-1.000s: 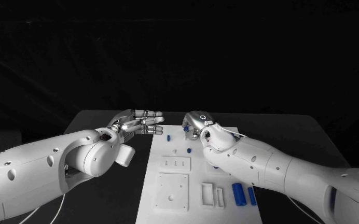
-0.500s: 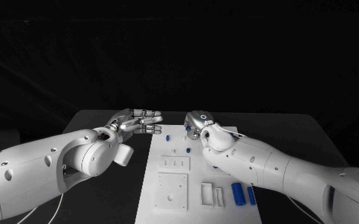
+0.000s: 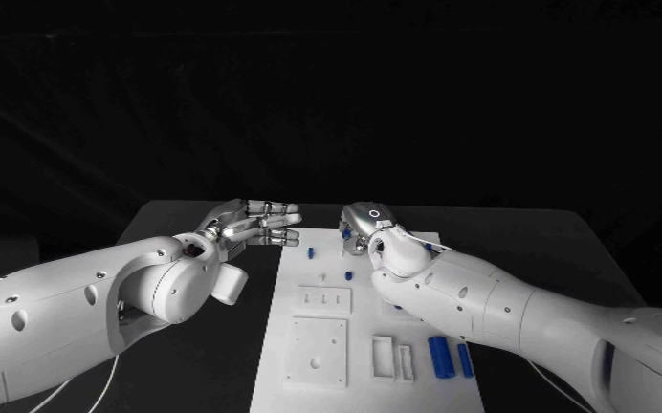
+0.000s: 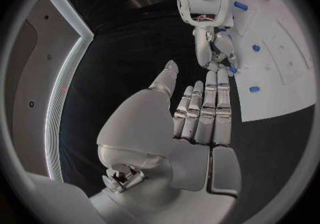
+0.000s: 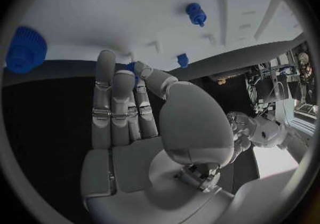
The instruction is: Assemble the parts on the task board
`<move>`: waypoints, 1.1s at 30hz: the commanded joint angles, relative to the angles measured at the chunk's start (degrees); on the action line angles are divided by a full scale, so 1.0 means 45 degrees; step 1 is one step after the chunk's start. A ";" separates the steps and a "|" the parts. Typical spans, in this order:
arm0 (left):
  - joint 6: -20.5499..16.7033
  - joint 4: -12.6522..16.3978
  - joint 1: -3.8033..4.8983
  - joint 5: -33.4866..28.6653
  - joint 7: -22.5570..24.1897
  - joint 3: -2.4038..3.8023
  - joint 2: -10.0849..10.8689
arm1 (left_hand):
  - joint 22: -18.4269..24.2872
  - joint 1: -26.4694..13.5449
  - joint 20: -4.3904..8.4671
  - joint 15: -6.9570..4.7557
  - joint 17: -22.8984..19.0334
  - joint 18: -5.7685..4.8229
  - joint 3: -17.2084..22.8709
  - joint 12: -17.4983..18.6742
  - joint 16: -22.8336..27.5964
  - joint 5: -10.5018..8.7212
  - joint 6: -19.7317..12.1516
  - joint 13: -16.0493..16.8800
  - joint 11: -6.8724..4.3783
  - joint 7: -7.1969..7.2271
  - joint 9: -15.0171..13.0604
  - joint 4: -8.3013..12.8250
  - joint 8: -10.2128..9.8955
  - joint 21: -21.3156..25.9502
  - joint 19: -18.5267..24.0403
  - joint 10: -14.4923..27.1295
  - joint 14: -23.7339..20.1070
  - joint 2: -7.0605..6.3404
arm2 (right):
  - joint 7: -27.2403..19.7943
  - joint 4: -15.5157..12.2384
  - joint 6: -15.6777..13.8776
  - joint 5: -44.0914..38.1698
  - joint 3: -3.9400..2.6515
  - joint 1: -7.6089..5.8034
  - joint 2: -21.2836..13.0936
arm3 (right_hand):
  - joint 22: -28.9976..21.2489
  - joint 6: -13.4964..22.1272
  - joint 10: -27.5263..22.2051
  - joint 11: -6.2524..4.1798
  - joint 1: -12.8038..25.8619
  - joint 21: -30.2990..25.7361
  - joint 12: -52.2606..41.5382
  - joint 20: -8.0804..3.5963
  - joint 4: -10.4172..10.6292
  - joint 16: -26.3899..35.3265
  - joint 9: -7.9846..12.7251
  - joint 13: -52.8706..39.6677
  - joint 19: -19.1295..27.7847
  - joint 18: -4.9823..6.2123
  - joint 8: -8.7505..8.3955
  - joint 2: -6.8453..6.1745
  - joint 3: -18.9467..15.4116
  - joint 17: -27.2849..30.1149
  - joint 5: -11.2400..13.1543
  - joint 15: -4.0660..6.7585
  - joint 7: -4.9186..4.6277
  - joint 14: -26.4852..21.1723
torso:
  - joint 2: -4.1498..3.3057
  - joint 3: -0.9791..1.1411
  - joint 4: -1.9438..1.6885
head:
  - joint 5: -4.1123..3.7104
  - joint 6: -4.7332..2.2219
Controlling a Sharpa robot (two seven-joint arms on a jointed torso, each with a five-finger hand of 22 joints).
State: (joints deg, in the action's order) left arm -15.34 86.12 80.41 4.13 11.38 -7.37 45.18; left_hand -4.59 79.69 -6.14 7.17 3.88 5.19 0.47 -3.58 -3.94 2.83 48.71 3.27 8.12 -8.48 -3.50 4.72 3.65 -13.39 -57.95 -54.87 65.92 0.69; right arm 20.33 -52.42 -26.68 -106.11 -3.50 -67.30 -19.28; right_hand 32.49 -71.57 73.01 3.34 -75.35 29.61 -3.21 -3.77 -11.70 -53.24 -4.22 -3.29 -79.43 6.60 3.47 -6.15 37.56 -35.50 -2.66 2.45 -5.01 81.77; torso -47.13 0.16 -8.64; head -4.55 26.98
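We see the task board (image 3: 320, 336), a white plate, lying in the middle of the black table (image 3: 552, 241) and running away from the robot between its two arms. The left hand (image 3: 256, 224) hovers over the table just beside the board's far left corner; from the left wrist its fingers (image 4: 203, 109) lie straight and side by side, the thumb set apart, nothing in its grasp. The right hand (image 3: 364, 226) sits over the far end of the board. From the right wrist its fingers (image 5: 106, 101) reach to the board's edge, and a small blue part (image 5: 131, 68) shows between thumb tip and fingertips; we cannot tell whether the hand pinches it or merely touches it. The left wrist view shows the same hand (image 4: 216, 48) pointing down at the board with blue at its fingertips. Other blue parts lie scattered on the board: a small peg (image 3: 311, 253) near the far left corner, another small piece (image 3: 348, 277) toward the middle, and two cylinders (image 3: 440, 357) lying side by side near the right edge at the near end. From the right wrist we note a ribbed blue knob (image 5: 25, 49) and a blue pin (image 5: 194, 14) on the white surface. White raised blocks (image 3: 318, 353) stand along the board's near half.
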 commanded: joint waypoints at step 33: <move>0.0269 -0.0172 0.0037 0.0200 -0.0087 0.0010 -0.0137 | -0.0025 0.0192 0.0018 0.0014 -0.0015 -0.0151 0.0116 0.0042 0.0051 -0.0029 0.0026 0.0014 0.0060 -0.0025 0.0005 0.0060 -0.0064 -0.0037 0.0024 0.0043 -0.0121 -0.0034 | 0.0145 -0.0179 -0.0204 0.0082 0.0036 0.0127 -0.0071 | 0.0418 -0.0074 0.0206 -0.0150 0.0265 -0.0180 -0.0024 -0.0056 -0.0058 0.0080 0.0004 -0.0032 -0.0048 0.0162 0.0039 -0.0143 0.0341 0.0064 -0.0558 0.0044 0.0005 0.0018 | -0.0045 -0.0014 0.0031 | -0.0030 0.0073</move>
State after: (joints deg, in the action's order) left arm -15.22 85.29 80.42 4.74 10.86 -7.39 44.62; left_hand -4.63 79.92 -6.15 7.33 3.88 5.19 0.66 -3.58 -3.94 2.83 48.71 3.27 8.12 -8.48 -3.50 4.90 3.65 -13.39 -57.95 -54.87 65.76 0.46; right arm 20.30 -53.09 -27.05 -105.60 -3.41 -66.87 -19.58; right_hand 34.29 -71.39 72.91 3.23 -74.37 29.19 -2.96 -3.76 -11.95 -53.02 -4.11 -3.45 -79.43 6.51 3.30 -7.13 38.82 -35.27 -4.96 2.45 -4.99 81.77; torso -47.31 0.05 -8.50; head -4.69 27.33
